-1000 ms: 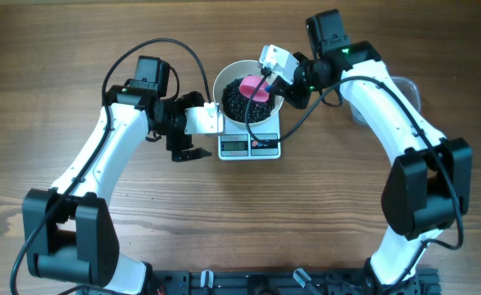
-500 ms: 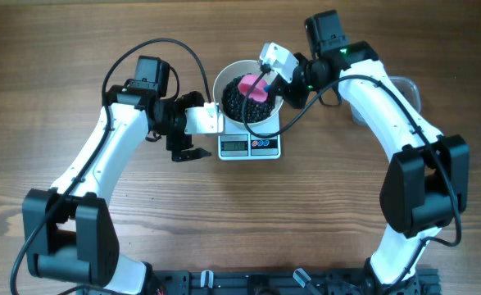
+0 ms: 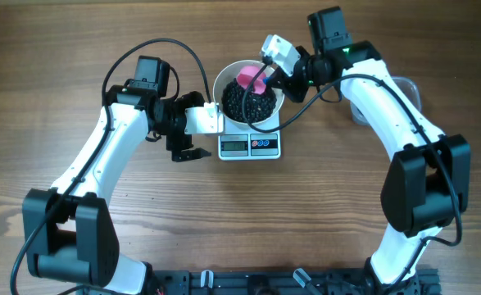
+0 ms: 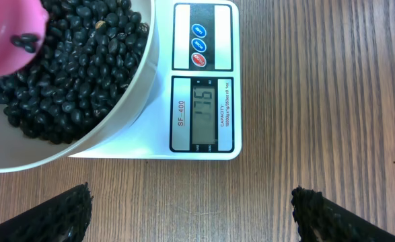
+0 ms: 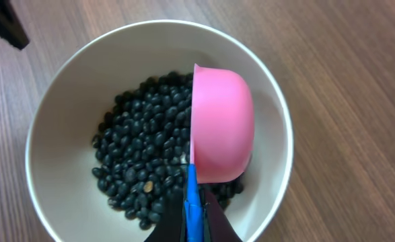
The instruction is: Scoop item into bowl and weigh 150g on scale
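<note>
Scoop (image 5: 221, 128) hung tipped over the beans (image 5: 133, 158) in the bowl (image 5: 56, 114), its handle running back into the right gripper's (image 5: 196, 227) pinch; the left gripper (image 4: 190, 215) stood spread beside, apparently clear of it.

A table (image 3: 240, 213) of brown wood-grain finish, matt and finely streaked, is seen beneath a scale (image 4: 184, 144) of smooth white plastic, whose grey display (image 4: 207, 111) is flat and dull and whose round buttons (image 4: 199, 44) are glossy. The bowl (image 5: 62, 121) is shown smooth and white with a soft sheen; the beans (image 5: 136, 161) are black and mostly matt. The scoop (image 5: 221, 128) is of smooth pink plastic, its handle (image 5: 192, 202) blue plastic. On the left gripper (image 4: 190, 212), fingers (image 4: 56, 215) are faced with rough, grainy black padding. The arms (image 3: 113, 152) are clad in glossy white shells; a tub (image 3: 412, 86) is of clear plastic.
</note>
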You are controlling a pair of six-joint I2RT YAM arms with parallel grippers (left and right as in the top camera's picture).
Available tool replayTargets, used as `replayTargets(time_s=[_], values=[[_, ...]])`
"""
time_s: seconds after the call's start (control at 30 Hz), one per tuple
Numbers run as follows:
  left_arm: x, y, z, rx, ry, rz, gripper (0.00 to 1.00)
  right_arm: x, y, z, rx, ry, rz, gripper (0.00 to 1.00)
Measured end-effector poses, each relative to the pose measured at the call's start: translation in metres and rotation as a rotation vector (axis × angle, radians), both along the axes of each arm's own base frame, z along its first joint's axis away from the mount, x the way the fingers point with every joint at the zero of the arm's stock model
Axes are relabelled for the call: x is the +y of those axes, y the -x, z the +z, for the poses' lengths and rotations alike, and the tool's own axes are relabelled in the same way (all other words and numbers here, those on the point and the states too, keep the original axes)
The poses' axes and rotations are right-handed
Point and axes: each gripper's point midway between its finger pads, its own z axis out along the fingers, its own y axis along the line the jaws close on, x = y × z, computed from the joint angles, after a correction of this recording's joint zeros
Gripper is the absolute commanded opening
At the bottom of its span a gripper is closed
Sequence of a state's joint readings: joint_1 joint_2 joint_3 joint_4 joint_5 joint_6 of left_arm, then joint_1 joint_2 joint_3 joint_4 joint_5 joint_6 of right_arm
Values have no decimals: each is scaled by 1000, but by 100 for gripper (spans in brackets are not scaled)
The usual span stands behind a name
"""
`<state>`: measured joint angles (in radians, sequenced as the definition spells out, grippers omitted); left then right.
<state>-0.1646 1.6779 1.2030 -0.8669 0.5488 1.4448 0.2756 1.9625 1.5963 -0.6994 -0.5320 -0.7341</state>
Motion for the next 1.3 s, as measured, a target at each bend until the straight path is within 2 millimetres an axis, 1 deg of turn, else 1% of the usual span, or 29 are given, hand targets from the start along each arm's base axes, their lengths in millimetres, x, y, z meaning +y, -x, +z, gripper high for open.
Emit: replayTargets(time_s=[0.33, 0.63, 0.67, 0.87, 0.93, 1.3], values=[[0, 0, 0, 0, 0, 0, 100, -14, -11, 6, 0, -38, -48, 4], [0, 0, 0, 0, 0, 0, 100, -12, -13, 10, -19, -50, -44, 4], [0, 0, 0, 0, 0, 0, 100, -12, -13, 12, -23, -51, -44, 4], [0, 0, 0, 0, 0, 0, 100, -12, -15, 41, -99, -71, -42, 4], [0, 0, 0, 0, 0, 0, 100, -12, -14, 46, -110, -74, -42, 4], [0, 0, 0, 0, 0, 0, 100, -12, -15, 49, -117, -75, -42, 4]])
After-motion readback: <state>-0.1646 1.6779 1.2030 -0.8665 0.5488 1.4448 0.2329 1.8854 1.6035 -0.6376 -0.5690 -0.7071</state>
